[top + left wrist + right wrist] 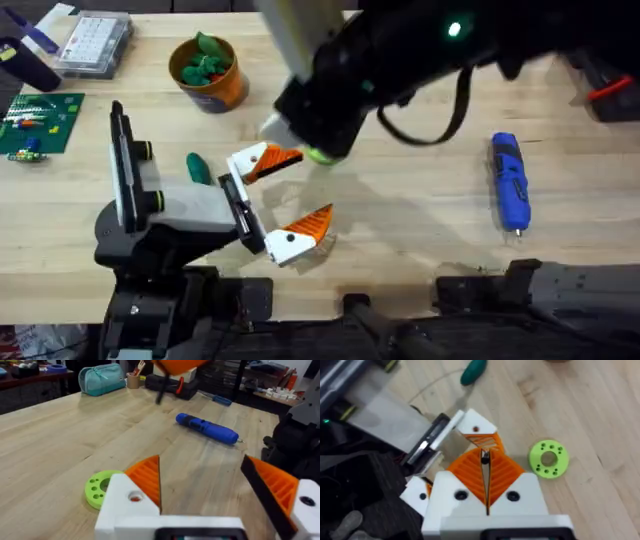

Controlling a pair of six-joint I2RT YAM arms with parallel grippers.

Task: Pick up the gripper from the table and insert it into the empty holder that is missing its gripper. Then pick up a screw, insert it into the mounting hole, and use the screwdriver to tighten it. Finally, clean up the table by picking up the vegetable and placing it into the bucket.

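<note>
- Your right gripper [485, 467] hovers over the white-and-orange wedge finger [477, 435] seated on the black holder bar [427, 440], its pads pinched on a small dark screw [484, 459].
- Your left gripper [210, 490] sits open.
- The blue pen-shaped screwdriver [508, 180] lies well apart.
- The dark green vegetable [198, 167] lies near the orange bucket [212, 72].

The overhead camera looks down and forward from above the arms' bases, over the whole tabletop [400, 230]; the left wrist camera sits low, facing across toward the far room; the right wrist camera looks steeply down, close; all share the lime ring [548, 458].
</note>
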